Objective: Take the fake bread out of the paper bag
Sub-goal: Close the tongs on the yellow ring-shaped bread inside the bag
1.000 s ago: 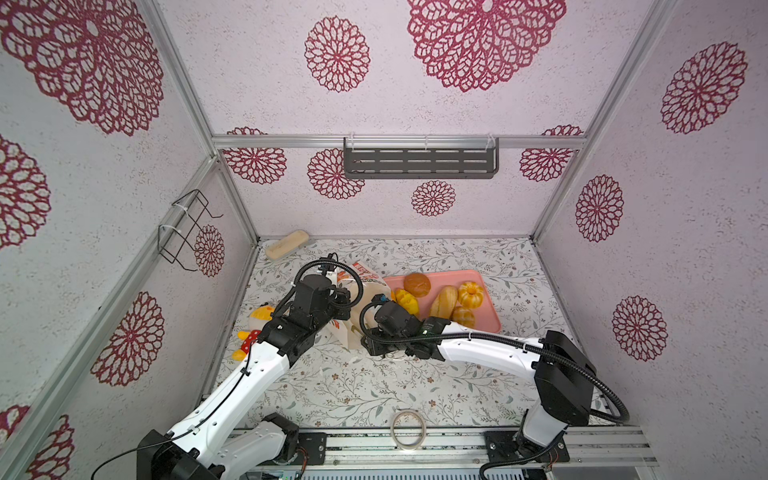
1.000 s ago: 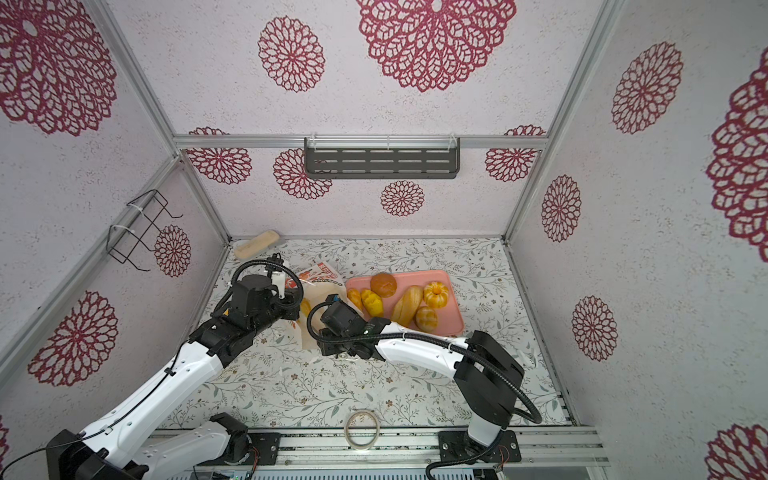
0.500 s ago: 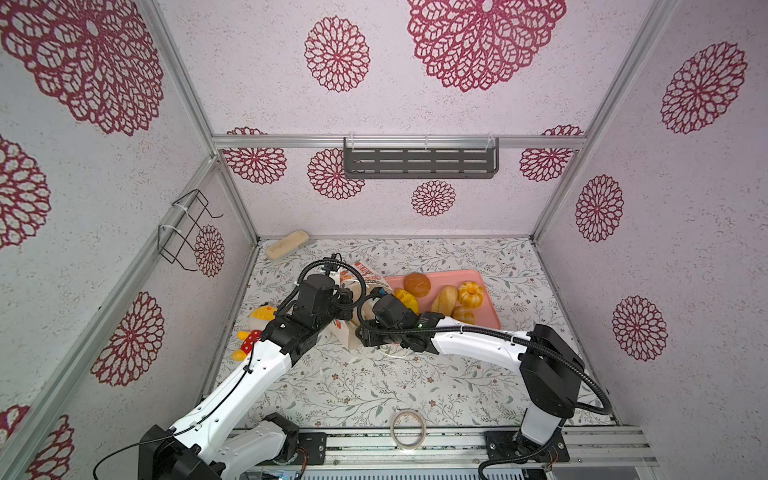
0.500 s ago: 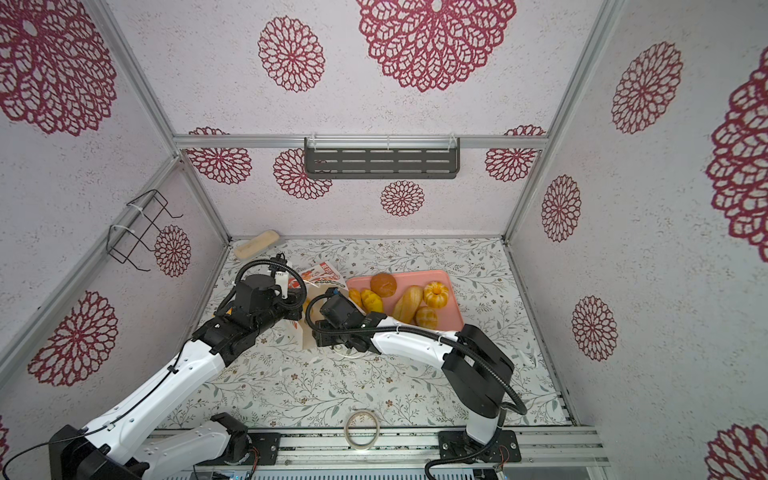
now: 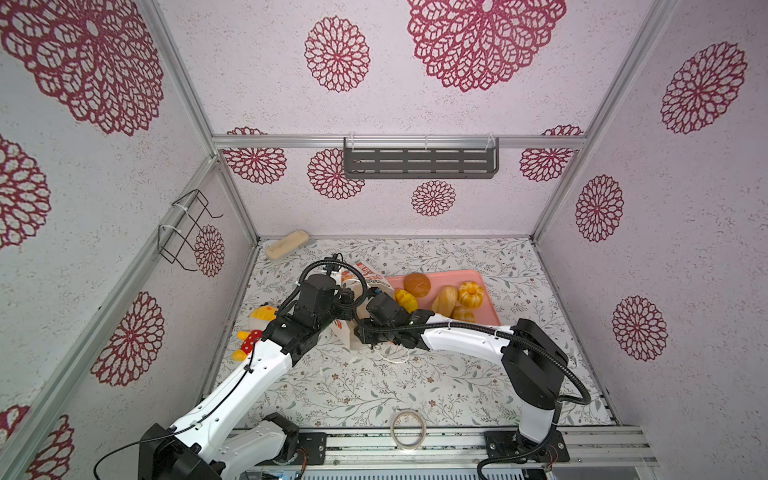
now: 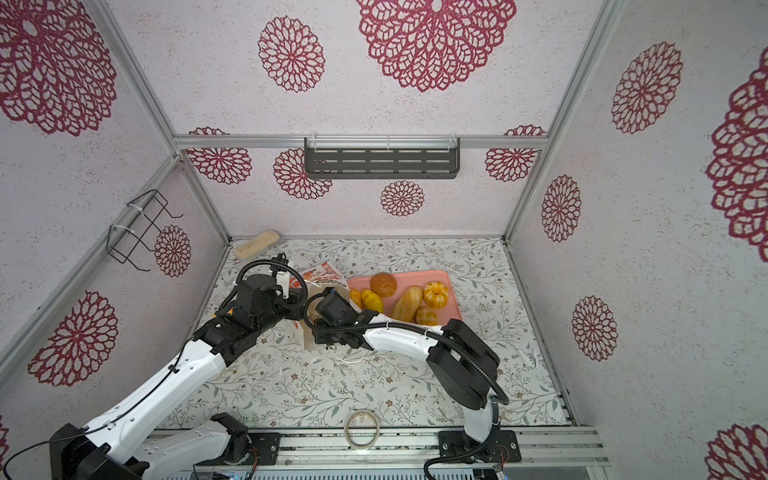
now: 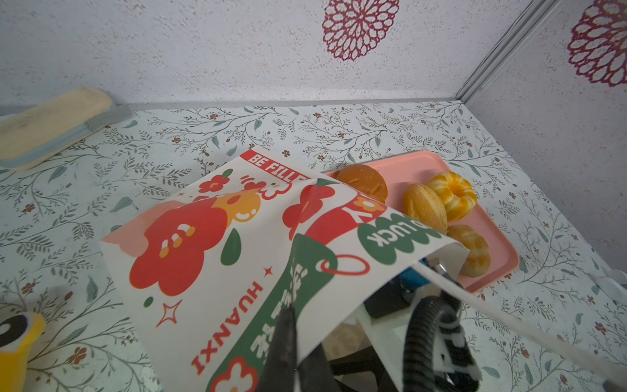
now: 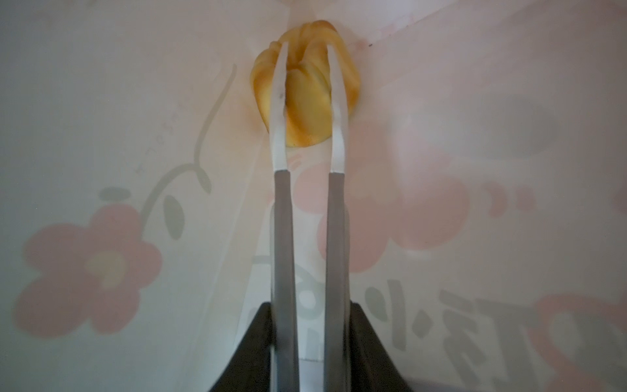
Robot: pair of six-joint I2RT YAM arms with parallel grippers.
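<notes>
Enclosure: white walls with red rosettes, leaf-print tabletop (image 5: 374,386).

Left side: a plush toy (image 5: 259,326) sits by the left wall and a beige block (image 5: 286,244) lies in the far-left corner. Both are well apart from the work.

Your left gripper (image 7: 298,353) is closed, pinching the rim of the paper bag (image 7: 210,258). The bag is white with red flowers and a green lettered band. It lies on its side with its mouth held up toward the front. One cord handle (image 5: 392,356) trails on the tabletop.

Your right gripper (image 8: 307,47) is deep inside the bag. Its jaws are narrow and closing on the middle ridge of a roll (image 8: 305,112). The roll is glossy golden-yellow with twisted lobes. It is wedged into the bag's bottom fold, with paper close on both sides of the fingers (image 8: 281,210).

Right of the bag, just beside it, is a pink tray (image 5: 478,275) holding the other breads (image 5: 444,300). They look glossy, yellow to brown.

There is bare tabletop in front of the bag as far as the front rail, where a tape ring (image 5: 408,423) rests. There is more bare tabletop right of the tray.
</notes>
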